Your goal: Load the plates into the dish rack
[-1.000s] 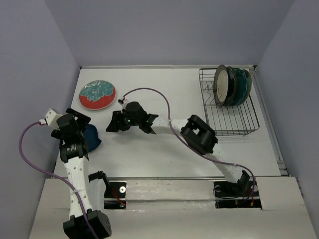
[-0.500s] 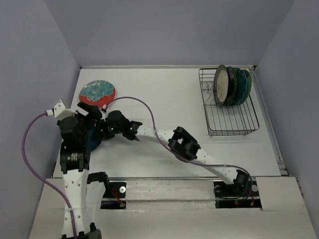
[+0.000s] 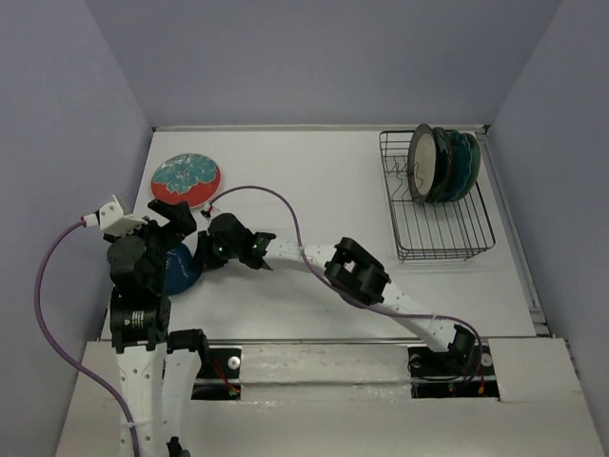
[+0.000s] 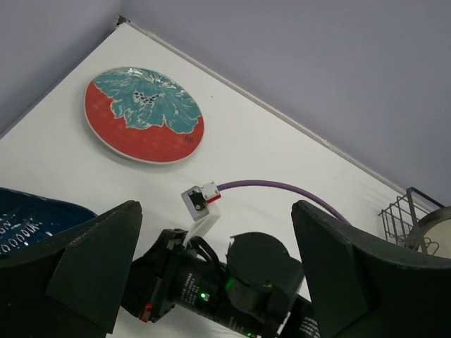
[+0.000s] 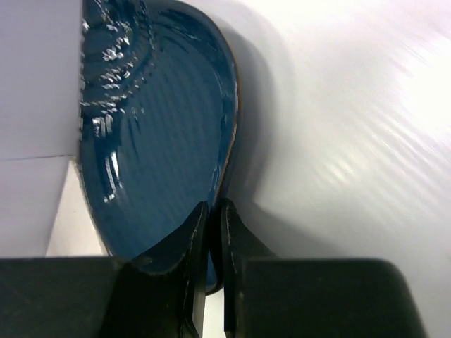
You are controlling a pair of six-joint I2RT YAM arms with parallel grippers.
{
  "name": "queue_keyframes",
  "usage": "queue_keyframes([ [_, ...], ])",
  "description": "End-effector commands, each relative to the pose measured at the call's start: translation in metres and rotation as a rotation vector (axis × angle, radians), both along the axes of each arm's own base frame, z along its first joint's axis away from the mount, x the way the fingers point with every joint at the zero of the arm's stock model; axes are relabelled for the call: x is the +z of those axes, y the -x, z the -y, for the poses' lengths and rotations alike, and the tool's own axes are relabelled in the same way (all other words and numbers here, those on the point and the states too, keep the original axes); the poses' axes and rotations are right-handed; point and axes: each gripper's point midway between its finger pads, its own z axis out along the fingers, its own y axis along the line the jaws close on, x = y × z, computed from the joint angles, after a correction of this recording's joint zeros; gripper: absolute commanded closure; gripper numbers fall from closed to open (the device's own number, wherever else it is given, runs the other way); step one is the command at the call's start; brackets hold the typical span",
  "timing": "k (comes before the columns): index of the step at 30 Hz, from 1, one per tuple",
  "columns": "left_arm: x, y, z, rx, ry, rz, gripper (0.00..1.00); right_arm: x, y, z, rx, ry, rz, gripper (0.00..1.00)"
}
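Now, dark blue plate (image 5: 155, 141): glossy and ribbed, lying at the left of the desk (image 3: 324, 190), near the red-rimmed flower plate (image 3: 186, 181).
Right fingers (image 5: 187, 282): almost closed, pinching the dark blue plate's rim.
Left fingers (image 4: 84, 267): gaping wide, holding nothing, hovering near that plate.

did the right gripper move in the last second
Yes. The right gripper has swung left, away from the dish rack, and now pinches the rim of the dark blue plate.
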Motion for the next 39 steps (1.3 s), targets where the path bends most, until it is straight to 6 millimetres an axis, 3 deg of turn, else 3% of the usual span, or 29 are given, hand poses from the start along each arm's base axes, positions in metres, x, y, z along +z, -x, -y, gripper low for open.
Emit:
queue_keyframes([
  [1,0.021,0.001,0.010,-0.060,-0.040,0.058,0.01,0.041,-0.017,0.029,-0.112,0.013,0.134,0.93],
  [3,0.021,-0.003,0.025,-0.148,-0.032,0.072,0.01,0.065,-0.026,0.055,-0.178,0.013,0.198,0.93],
  [4,0.022,-0.004,0.031,-0.179,-0.030,0.078,0.01,0.042,-0.035,0.083,-0.244,0.087,0.213,0.93],
  [5,0.022,-0.006,0.039,-0.227,-0.017,0.092,0.01,0.079,-0.036,0.093,-0.267,0.045,0.260,0.93],
  [6,0.021,-0.007,0.043,-0.248,-0.008,0.094,0.01,0.081,-0.042,0.109,-0.296,0.061,0.280,0.93],
  [7,0.016,-0.008,0.052,-0.294,0.010,0.087,0.01,0.055,-0.045,0.142,-0.346,0.140,0.290,0.93],
  [8,0.016,-0.010,0.051,-0.293,0.009,0.093,0.01,0.081,-0.050,0.144,-0.374,0.106,0.322,0.93],
  [9,0.014,-0.011,0.059,-0.335,0.027,0.098,0.01,0.073,-0.048,0.177,-0.410,0.158,0.338,0.93],
  [10,0.011,-0.013,0.066,-0.371,0.046,0.091,0.01,0.040,-0.036,0.207,-0.412,0.248,0.326,0.93],
  [11,0.012,-0.015,0.068,-0.388,0.050,0.101,0.01,0.035,-0.036,0.225,-0.434,0.278,0.329,0.93],
  [12,0.007,-0.016,0.072,-0.406,0.055,0.093,0.01,0.044,-0.034,0.240,-0.469,0.277,0.343,0.93],
  [14,0.004,-0.018,0.076,-0.430,0.063,0.087,0.01,0.030,-0.021,0.264,-0.485,0.308,0.318,0.93],
  [15,0.004,-0.019,0.076,-0.435,0.060,0.091,0.01,0.017,-0.010,0.284,-0.490,0.335,0.297,0.91],
  [19,0.002,-0.019,0.077,-0.449,0.029,0.087,0.01,-0.005,0.004,0.316,-0.519,0.378,0.255,0.73],
  [25,-0.008,-0.018,0.076,-0.446,-0.009,0.056,0.01,-0.006,-0.004,0.333,-0.559,0.372,0.228,0.55],
  [30,-0.016,-0.016,0.075,-0.435,-0.041,0.042,0.01,-0.016,-0.018,0.327,-0.548,0.343,0.198,0.54],
  [32,-0.021,-0.016,0.079,-0.449,-0.044,0.030,0.01,-0.018,-0.026,0.327,-0.553,0.324,0.184,0.60],
  [36,-0.023,-0.017,0.085,-0.489,-0.048,0.022,0.01,-0.013,-0.023,0.313,-0.510,0.263,0.174,0.85],
  [39,-0.024,-0.016,0.095,-0.544,-0.045,0.020,0.01,-0.009,-0.020,0.305,-0.474,0.239,0.168,0.87],
])
